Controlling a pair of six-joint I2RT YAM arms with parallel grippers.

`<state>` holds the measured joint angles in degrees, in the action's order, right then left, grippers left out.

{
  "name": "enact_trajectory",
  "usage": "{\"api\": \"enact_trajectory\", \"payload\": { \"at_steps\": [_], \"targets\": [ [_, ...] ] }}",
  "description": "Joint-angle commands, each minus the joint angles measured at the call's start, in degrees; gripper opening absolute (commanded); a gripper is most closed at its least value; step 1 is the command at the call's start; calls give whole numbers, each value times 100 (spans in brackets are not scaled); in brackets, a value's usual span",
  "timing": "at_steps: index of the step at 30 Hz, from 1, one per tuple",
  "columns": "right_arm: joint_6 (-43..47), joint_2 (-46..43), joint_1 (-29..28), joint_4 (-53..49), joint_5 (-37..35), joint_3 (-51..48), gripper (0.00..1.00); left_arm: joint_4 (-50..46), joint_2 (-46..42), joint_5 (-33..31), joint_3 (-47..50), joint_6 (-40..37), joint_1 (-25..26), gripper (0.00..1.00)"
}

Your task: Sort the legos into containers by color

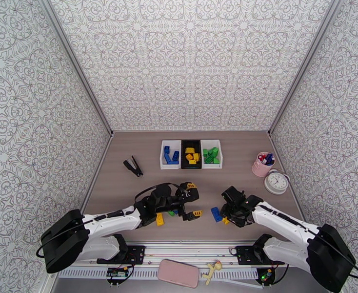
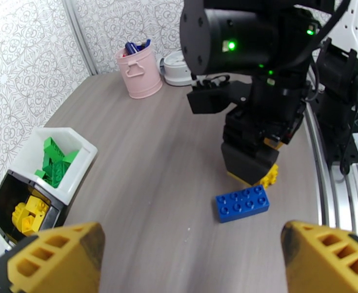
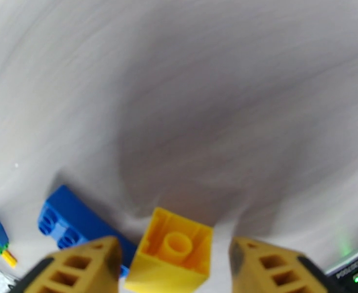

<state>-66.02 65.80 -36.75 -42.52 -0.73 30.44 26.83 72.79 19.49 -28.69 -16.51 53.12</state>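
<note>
Top view: we see the containers (image 1: pixel 162 157) at the table's (image 1: pixel 130 196) far centre, holding colour-sorted bricks. Loose legos (image 1: pixel 160 219) lie near the arms.

Left wrist view: the left gripper (image 2: pixel 191 250) stands wide and empty, with a blue brick (image 2: pixel 242 202) lying ahead.

Right wrist view: the right gripper (image 3: pixel 171 260) straddles a yellow brick (image 3: pixel 171 250), with gaps on both sides.

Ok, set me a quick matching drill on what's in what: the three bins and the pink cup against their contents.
Column A:
1. left white bin
2. black bin
3. right white bin
4. pink cup

Column B:
a. yellow bricks
b. pens
c. blue bricks
d. green bricks

Pairs: 1-c, 2-a, 3-d, 4-b
</note>
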Motion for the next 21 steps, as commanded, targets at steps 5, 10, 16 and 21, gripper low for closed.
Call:
{"api": "enact_trajectory", "payload": {
  "at_steps": [5, 10, 16, 21],
  "targets": [
    [73, -38, 9, 142, -130, -95, 37, -30, -334, -185, 118, 134, 48, 100],
    [201, -197, 9, 48, -293, -24, 30, -149, -495, -278, 140, 129, 42, 100],
    [755, -416, 8, -101, -611, 373, 27, -273, -766, -445, 236, 305, 49, 100],
    [1702, -524, 10, 68, -824, 825, 26, -529, -1170, -758, 378, 427, 58, 100]
  ]
}}
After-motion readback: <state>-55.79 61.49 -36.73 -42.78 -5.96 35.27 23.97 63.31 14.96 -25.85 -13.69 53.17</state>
